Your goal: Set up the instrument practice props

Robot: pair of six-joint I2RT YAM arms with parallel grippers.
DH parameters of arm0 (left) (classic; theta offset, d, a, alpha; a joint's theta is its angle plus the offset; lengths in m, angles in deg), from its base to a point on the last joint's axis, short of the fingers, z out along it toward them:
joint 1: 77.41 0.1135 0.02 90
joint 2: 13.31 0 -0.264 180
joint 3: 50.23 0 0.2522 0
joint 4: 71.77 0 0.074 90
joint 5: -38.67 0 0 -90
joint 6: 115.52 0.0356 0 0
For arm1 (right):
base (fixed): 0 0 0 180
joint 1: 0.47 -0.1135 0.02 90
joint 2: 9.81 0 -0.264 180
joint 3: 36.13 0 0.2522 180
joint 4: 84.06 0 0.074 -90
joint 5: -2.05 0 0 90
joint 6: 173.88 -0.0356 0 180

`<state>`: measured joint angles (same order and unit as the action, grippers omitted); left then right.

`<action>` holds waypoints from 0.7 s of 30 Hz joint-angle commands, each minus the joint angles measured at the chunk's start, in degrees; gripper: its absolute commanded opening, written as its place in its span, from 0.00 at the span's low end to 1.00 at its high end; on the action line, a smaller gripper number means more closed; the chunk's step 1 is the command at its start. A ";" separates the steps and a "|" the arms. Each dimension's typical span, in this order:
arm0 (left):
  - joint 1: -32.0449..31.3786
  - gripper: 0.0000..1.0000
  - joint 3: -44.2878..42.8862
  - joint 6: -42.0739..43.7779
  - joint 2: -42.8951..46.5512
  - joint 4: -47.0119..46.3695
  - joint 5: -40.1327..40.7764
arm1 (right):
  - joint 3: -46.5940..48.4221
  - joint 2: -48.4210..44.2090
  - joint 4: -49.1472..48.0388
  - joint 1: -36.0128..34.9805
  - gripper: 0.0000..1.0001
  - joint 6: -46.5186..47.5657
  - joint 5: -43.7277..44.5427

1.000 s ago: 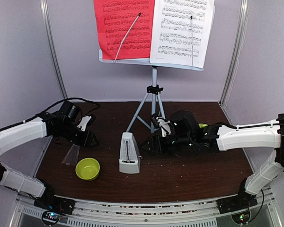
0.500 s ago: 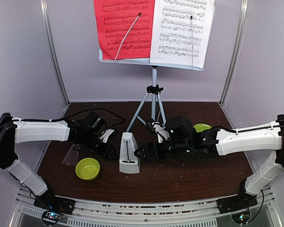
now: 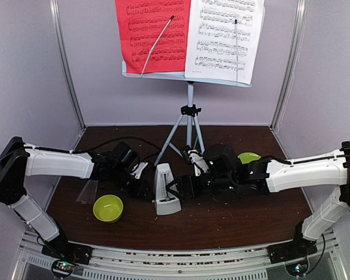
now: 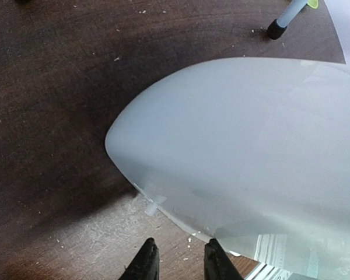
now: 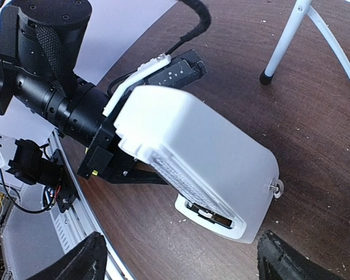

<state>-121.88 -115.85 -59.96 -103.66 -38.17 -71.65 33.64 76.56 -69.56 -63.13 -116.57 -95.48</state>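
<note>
The metronome [image 3: 165, 191] sits mid-frame in the top view, between my two arms, and looks slightly tilted. In the right wrist view its long axis runs from upper left to lower right. My right fingers [image 5: 90, 262] are spread wide at the bottom corners, one on each side of it, gripping nothing. My left fingers [image 4: 146, 265] are nearly together with bare bench [image 4: 58, 116] showing in the slit and nothing held, just beside its left flank. I judge my right better placed to close. A second ago my left arm was well off to the left and the metronome stood farther left.
</note>
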 commanded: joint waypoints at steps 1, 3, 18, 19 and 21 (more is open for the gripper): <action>-0.27 0.30 -0.50 -0.47 1.48 -0.57 1.90 | 3.05 0.75 3.54 -0.42 0.89 2.56 3.04; -0.27 0.30 -0.57 -0.89 1.90 -0.38 2.47 | 4.59 1.91 4.47 -0.39 0.88 2.83 3.44; -0.27 0.30 -2.28 -0.50 4.41 2.58 5.87 | 10.55 7.66 5.60 0.73 0.72 3.95 5.78; -0.29 0.30 -2.28 -0.45 4.51 2.92 5.96 | 10.66 7.67 5.50 0.88 0.69 3.95 5.97; -0.28 0.30 -2.29 -0.18 4.71 3.39 6.18 | 10.63 7.87 5.15 1.23 0.62 3.86 6.21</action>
<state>-121.90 -116.31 -60.59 -100.66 -35.85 -66.75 42.60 83.69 -64.65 -62.65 -113.00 -91.39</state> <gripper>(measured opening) 0.298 0.668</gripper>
